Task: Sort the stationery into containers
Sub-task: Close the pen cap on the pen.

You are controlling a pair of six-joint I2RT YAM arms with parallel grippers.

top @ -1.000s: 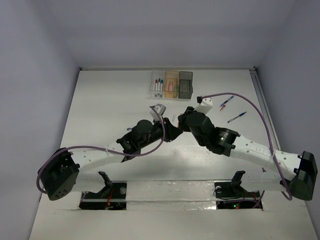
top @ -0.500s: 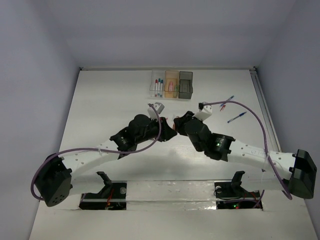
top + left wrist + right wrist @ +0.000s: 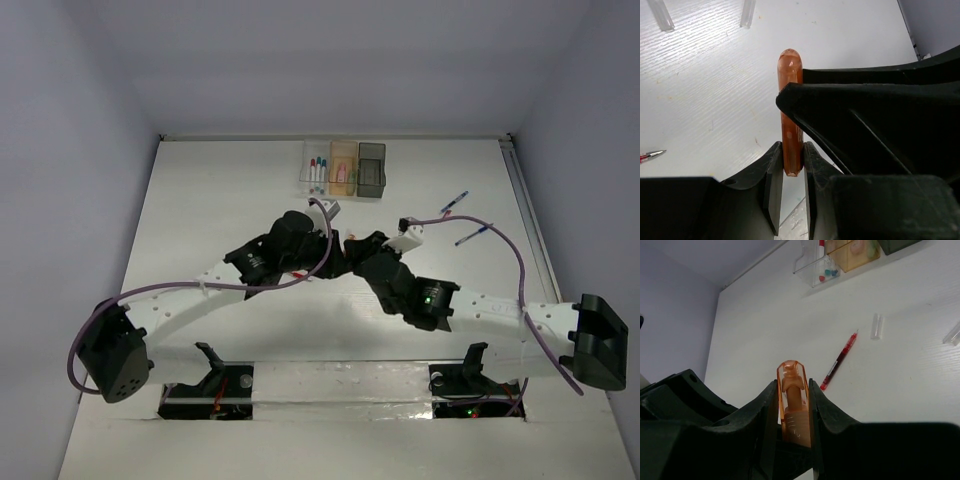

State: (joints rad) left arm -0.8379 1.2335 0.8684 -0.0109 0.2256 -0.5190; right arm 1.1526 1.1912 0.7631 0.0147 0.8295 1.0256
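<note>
A translucent orange marker (image 3: 790, 75) is held between both grippers above the middle of the table. My left gripper (image 3: 791, 150) is shut on one end of it. My right gripper (image 3: 793, 390) is shut on its capped end (image 3: 792, 372). In the top view the two grippers, left (image 3: 335, 255) and right (image 3: 357, 247), meet tip to tip. The three bins stand in a row at the back: clear (image 3: 315, 168) with several pens, orange (image 3: 343, 167), and dark grey (image 3: 371, 167). Two blue pens (image 3: 455, 201) (image 3: 473, 234) lie at the right.
A red pen (image 3: 839, 361) lies on the table under the grippers; its tip also shows in the left wrist view (image 3: 651, 155). Clear pen caps (image 3: 877, 326) (image 3: 952, 335) lie loose nearby. Purple cables loop over both arms.
Both arms have shifted while the grippers stayed together at mid-table. The left gripper has moved slightly left; the right arm's elbow has moved left and nearer.
</note>
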